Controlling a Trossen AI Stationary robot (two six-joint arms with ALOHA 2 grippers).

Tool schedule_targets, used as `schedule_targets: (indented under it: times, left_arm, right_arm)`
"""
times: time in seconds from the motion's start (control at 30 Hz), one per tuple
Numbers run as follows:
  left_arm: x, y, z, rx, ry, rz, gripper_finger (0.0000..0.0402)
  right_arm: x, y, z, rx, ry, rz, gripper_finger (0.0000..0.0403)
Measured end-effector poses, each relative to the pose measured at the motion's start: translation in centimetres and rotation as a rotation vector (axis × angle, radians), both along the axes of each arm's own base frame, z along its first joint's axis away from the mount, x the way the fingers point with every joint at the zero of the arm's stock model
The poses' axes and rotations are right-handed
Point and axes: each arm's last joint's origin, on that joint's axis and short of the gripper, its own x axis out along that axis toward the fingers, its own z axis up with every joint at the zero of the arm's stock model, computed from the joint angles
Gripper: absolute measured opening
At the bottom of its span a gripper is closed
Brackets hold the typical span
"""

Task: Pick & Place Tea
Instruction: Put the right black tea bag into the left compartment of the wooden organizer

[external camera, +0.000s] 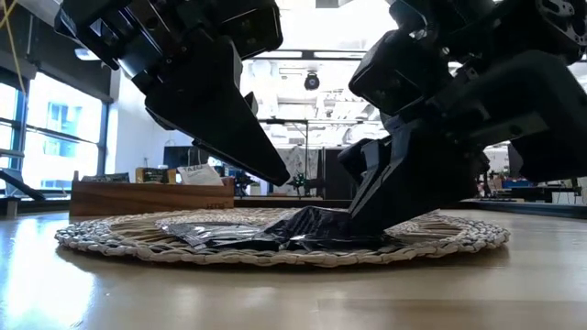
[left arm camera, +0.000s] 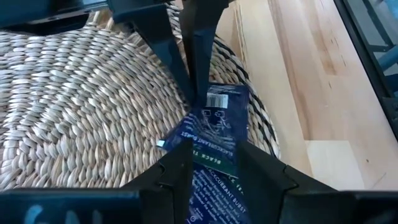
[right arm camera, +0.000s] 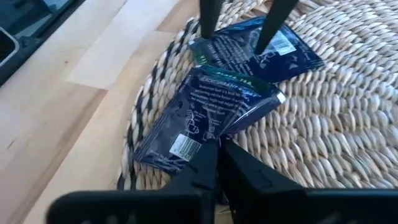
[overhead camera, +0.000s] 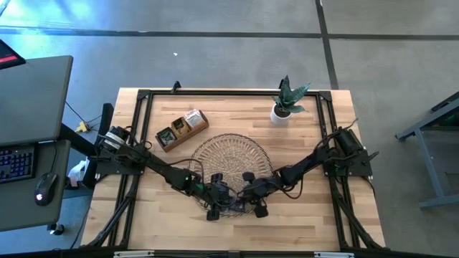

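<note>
Two dark blue foil tea sachets (right arm camera: 211, 109) lie overlapping near the rim of the round wicker tray (overhead camera: 229, 154), on the side nearest the arms. They are flat, glossy and slightly crumpled, printed with pale lettering and a barcode patch. The nearer one sits tilted, one edge propped on the other.

The right claw (right arm camera: 214, 158) has its two dark fingers pinched together on the edge of the nearer sachet, right at the tray's border. The left claw (left arm camera: 214, 165) hovers just over the other sachet with its fingers apart, nothing between them.

To my eye the risk is the thin grip. The foil looks slick, and only a sliver of edge is caught, so a quick lift could let the packet slide out. Because the two overlap, the upper one might drag its neighbour off the tray onto the surface (overhead camera: 308, 215). The arms also crowd each other, so a careless move could knock them together.

The tray is coarse, pale woven straw with a darker braided edge, bumpy enough to snag a corner. Farther back stand a wooden compartment box (overhead camera: 181, 129) and a small potted plant (overhead camera: 285, 104) on smooth light planks.
</note>
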Motion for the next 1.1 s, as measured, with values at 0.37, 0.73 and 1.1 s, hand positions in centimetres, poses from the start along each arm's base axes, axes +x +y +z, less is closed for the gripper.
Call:
schedule_targets:
  times: [0.37, 0.73, 1.1]
  left_arm:
    - [0.0, 0.1, 0.0, -0.087, 0.018, 0.101, 0.0119]
    - [0.1, -0.7, 0.6, 0.180, -0.080, -0.078, 0.0119]
    - [-0.4, -5.2, 4.4, 0.635, -0.223, -0.141, 0.0119]
  right_arm:
    - [0.0, 0.1, 2.4, 0.017, -0.084, -0.011, 0.0006]
    - [0.1, -0.9, 3.0, 0.293, 0.008, 0.233, 0.0005]
    - [1.7, -4.8, 4.6, 0.519, -0.063, 0.282, 0.0004]
